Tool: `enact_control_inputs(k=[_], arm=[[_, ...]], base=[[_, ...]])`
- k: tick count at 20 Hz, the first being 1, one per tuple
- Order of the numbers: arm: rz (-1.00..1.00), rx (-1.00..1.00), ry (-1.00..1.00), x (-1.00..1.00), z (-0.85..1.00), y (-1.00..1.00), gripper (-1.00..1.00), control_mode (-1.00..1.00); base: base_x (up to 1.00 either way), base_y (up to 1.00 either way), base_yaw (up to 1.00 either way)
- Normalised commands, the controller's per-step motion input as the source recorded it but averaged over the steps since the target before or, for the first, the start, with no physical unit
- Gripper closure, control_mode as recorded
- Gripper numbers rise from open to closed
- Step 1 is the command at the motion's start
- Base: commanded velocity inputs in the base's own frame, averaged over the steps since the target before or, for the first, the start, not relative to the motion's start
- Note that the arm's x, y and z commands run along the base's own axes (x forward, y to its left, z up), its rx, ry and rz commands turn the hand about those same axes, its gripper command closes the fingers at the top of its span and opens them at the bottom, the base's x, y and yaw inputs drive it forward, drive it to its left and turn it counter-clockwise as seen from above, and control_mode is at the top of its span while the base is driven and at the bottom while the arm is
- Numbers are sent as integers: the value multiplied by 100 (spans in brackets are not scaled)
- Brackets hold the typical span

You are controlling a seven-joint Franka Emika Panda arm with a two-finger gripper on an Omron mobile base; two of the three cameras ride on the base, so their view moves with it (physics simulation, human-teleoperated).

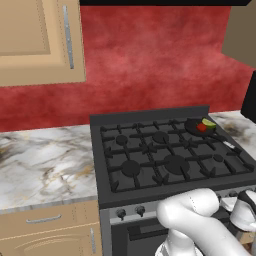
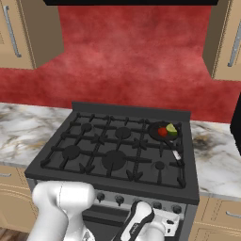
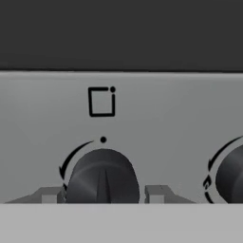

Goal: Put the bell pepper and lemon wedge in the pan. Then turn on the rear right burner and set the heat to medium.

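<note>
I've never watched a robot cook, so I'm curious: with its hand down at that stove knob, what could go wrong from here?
The gripper is open around the knob, whose rounded face might let the fingers slip. A second knob sits close beside it and could get bumped. Turning too far would overheat the pan holding the bell pepper and lemon wedge.

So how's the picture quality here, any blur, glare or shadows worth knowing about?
Hand view: close and soft, the knob edges slightly blurred, a faint sheen on its face, flat panel light. Left base view: even light, no hard shadows, the pan with bell pepper and lemon wedge small but readable. Right base view: similar, with coarse texture on the red wall.
</note>
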Motion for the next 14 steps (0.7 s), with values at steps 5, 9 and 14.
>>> enact_control_inputs(k=[5, 9, 14], arm=[[0, 0, 0, 0, 0, 0, 100, -100], [0, -1, -4, 0, -10, 0, 100, -100], [0, -16, -18, 0, -33, 0, 100, -100]], base=[[0, 0, 0], [0, 0, 0], [0, 0, 0]])
